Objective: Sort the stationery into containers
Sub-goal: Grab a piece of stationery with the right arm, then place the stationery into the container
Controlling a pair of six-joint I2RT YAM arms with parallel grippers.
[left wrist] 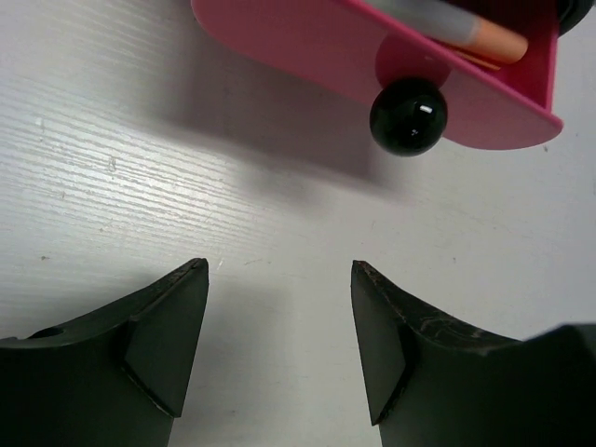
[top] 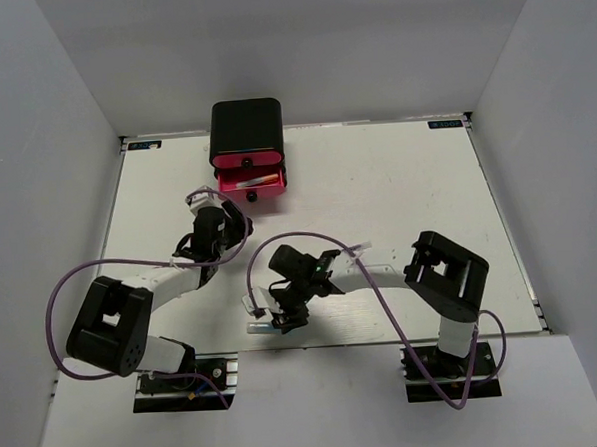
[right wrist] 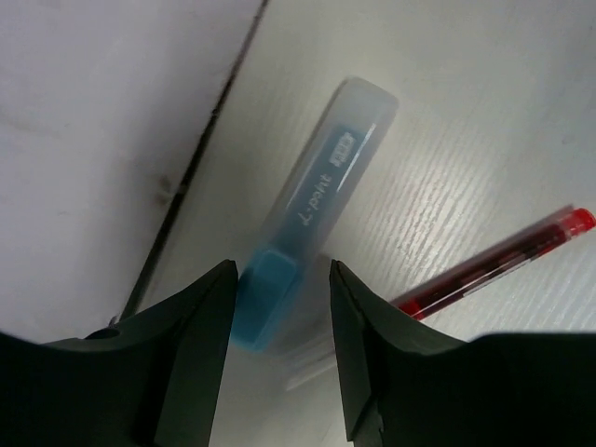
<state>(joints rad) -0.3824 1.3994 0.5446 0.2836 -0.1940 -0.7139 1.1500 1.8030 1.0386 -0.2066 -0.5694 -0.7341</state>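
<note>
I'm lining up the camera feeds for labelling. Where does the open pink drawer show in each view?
Top external: the open pink drawer sits upper centre, pulled out of the black cabinet.
Left wrist: it runs along the top edge, centre to right.
Right wrist: not in it.
Shared landmark: the drawer's black knob, also seen large in the left wrist view.
</note>
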